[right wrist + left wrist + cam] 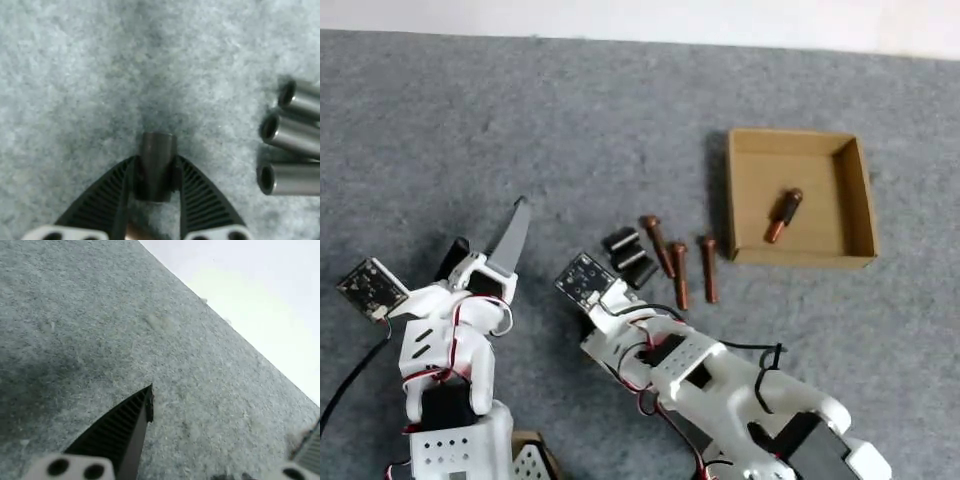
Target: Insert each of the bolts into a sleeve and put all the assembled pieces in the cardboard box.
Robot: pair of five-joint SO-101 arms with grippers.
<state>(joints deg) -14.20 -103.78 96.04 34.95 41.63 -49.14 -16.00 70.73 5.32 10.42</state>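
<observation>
Bolts [679, 275], three of them and copper-coloured, lie loose on the grey desk [470, 120] between a cluster of dark sleeves [628, 252] and the cardboard box [860, 200], near the box's wall but outside it. The bolt closest to the sleeves is tilted and lies just beside them, while the other two lie roughly parallel and close together. Inside the box one assembled piece [783, 215], a bolt seated in a dark sleeve, lies at a slant on the bottom, apart from the walls. The right gripper [156, 162] has its fingers closed on a single sleeve [157, 147], clamped from both sides, with its far end pointing down toward the desk; whether that end touches the surface I cannot tell. In the right wrist view three of the loose sleeves lie side by side near the gripped one, their open ends turned toward it. The right arm [720, 390] is stretched low over the desk, its wrist just beside the sleeves. The left gripper [492, 228] is well apart from all the parts, over bare desk, with its fingers spread wide and nothing between them.
</observation>
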